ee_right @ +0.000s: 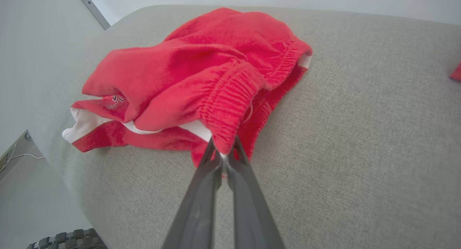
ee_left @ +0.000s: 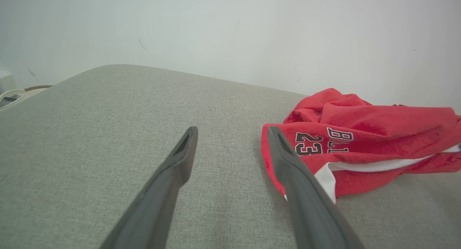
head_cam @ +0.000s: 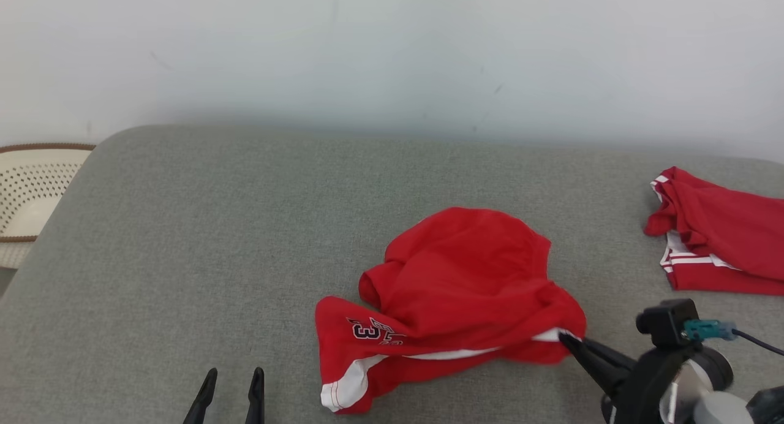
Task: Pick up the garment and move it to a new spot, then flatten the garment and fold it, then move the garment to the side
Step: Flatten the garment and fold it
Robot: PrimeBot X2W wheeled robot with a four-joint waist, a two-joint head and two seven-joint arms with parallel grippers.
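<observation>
The crumpled red shorts (head_cam: 465,277) lie on the grey fabric-covered worktop (head_cam: 184,240), right of its middle and toward the near edge, with white trim along one hem and the number 23 (ee_left: 309,143) printed on the leg end that faces the left side. The right pincer (ee_right: 224,152) is clenched on the gathered elastic waistband (ee_right: 230,98) at the shorts' right-hand corner, its two dark fingers pressed together with red cloth between them. The left pincer (head_cam: 233,381) is released, fingers spread apart over bare worktop just beside the shorts' left end, not touching them. A second red garment (head_cam: 723,240) lies well apart at the worktop's right edge. A pale perforated basket (head_cam: 30,185) stands beyond the left edge.
</observation>
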